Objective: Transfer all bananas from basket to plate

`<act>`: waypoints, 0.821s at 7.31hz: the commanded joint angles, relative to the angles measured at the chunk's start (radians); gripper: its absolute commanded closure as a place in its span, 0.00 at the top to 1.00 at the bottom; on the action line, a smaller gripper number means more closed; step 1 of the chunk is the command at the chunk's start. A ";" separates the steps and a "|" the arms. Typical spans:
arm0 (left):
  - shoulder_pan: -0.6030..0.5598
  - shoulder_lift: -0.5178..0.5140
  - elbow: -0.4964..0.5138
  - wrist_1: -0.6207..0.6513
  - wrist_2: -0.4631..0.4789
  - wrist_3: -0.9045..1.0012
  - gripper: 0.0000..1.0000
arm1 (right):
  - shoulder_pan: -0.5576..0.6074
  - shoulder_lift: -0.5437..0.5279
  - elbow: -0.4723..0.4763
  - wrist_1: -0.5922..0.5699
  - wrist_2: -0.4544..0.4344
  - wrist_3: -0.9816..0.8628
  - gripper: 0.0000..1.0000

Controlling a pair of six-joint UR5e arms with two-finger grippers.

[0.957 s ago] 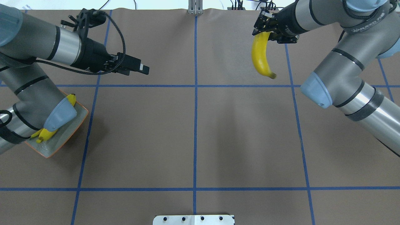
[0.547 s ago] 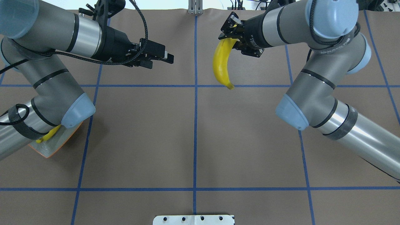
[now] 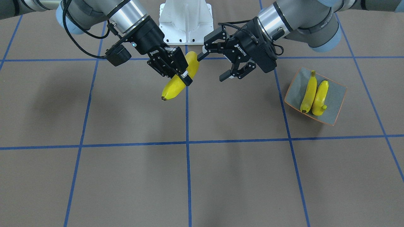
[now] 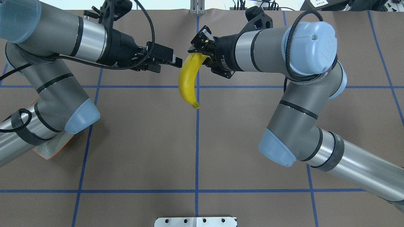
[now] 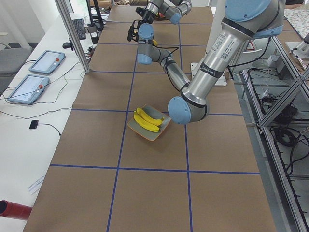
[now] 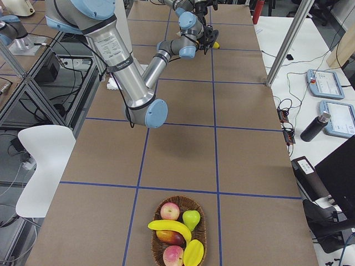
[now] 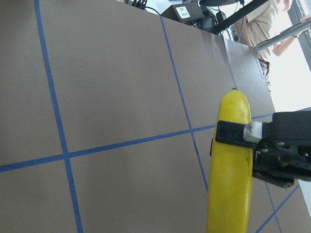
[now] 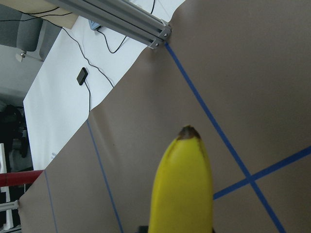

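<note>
Two bananas (image 3: 308, 93) lay side by side on the plate (image 3: 339, 91) in the front-facing view, well apart from both tools. The right tool (image 3: 185, 73) pinched a third banana (image 3: 173, 88) near its upper end, clear of the counter (image 3: 126, 176). The left tool (image 3: 213, 66) stood just beside it with its fingers spread wide.

From overhead, the third banana (image 4: 185, 83) hung curved from the right tool (image 4: 199, 44), its dark tip over a blue line (image 4: 197, 142). The left tool (image 4: 173, 62) reached in, nearly touching the fruit's top. Only an orange-edged corner of the plate (image 4: 47, 154) showed under the left arm (image 4: 47, 91).

The left-side view showed the plate (image 5: 161, 129) and its bananas (image 5: 145, 122) on the counter.

The right-side view showed the basket (image 6: 203, 221) at the near end, holding a long banana (image 6: 169, 226) among apples (image 6: 170, 210) and a pear (image 6: 191, 219).

The left wrist camera saw one finger of the right tool (image 7: 235, 133) lying across the third banana (image 7: 231, 184).

The right wrist camera saw that banana's (image 8: 182, 189) dark tip.
</note>
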 commanded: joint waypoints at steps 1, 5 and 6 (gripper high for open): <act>0.025 0.001 -0.019 0.000 0.000 -0.001 1.00 | -0.030 0.022 0.001 0.000 -0.039 0.010 0.00; 0.045 0.008 -0.042 0.000 -0.001 0.004 0.00 | -0.030 0.022 0.003 0.022 -0.043 0.008 0.00; 0.044 0.011 -0.048 -0.002 -0.003 0.010 0.00 | -0.030 0.022 0.003 0.023 -0.043 0.005 0.03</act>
